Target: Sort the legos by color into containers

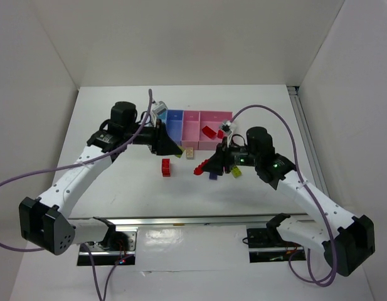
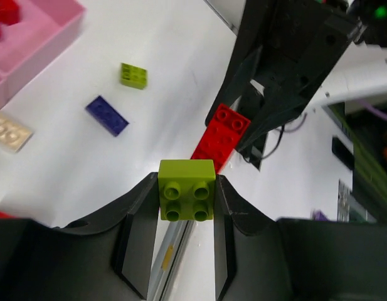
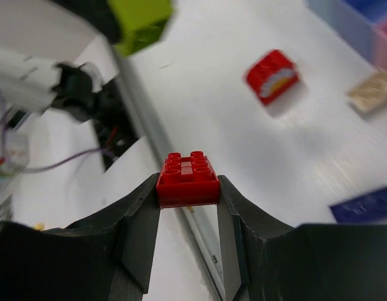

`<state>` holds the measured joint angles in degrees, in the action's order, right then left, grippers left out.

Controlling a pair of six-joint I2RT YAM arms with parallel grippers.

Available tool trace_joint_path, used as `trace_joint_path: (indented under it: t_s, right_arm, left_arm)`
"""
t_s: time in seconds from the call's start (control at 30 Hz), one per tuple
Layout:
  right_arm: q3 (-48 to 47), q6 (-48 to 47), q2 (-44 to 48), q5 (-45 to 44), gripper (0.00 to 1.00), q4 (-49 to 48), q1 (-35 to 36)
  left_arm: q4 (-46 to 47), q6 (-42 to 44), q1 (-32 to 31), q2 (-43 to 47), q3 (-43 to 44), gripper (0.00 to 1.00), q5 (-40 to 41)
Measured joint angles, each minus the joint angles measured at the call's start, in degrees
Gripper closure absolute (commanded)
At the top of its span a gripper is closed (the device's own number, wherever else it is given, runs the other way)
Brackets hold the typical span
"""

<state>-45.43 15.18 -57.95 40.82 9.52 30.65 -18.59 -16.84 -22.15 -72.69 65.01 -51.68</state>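
The row of bins (image 1: 192, 133) sits at the back of the worktop (image 1: 180, 194), a brick (image 1: 208, 132) in its rightmost bin — loose bricks (image 1: 166, 167) lie just before it, between the two arms.

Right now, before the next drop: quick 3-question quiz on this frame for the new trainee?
1. True or false: the left gripper is shut on an orange lego.
2. The right gripper holds: A) a red lego B) a black lego C) nothing.
3. Short answer: which bin already has red legos in it?
Key: 1. False, it grips a yellow-green lego. 2. A. 3. The wider pink bin.
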Motion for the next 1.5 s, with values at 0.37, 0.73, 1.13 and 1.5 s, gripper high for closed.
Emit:
trace_joint_path:
  t_s: [0.37,0.73,1.13,1.5]
  right_arm:
    - [-8.0,8.4,-12.7,-41.3,0.97,-0.6,-0.9]
    - [-17.2,9.4,-36.4,-58.7,0.83,-6.9,-1.1]
    - [-25.9,7.4,-43.4,-62.3,0.05,-7.3,-2.2]
    - [-19.6,7.8,-31.1,-63.6,0.09,-6.7,-2.6]
  left_arm:
    - [-0.3,-8.3,2.5,-0.9,-0.7,1.00,17.3]
    - [-3.9,-12.1,2.4,-8.7,3.9,1.00,31.0]
    - [-4.8,-11.9,4.4,-22.8,13.8,1.00,35.1]
    - [-5.7,-12.1,3.0,-35.0,26.0,0.99,40.3]
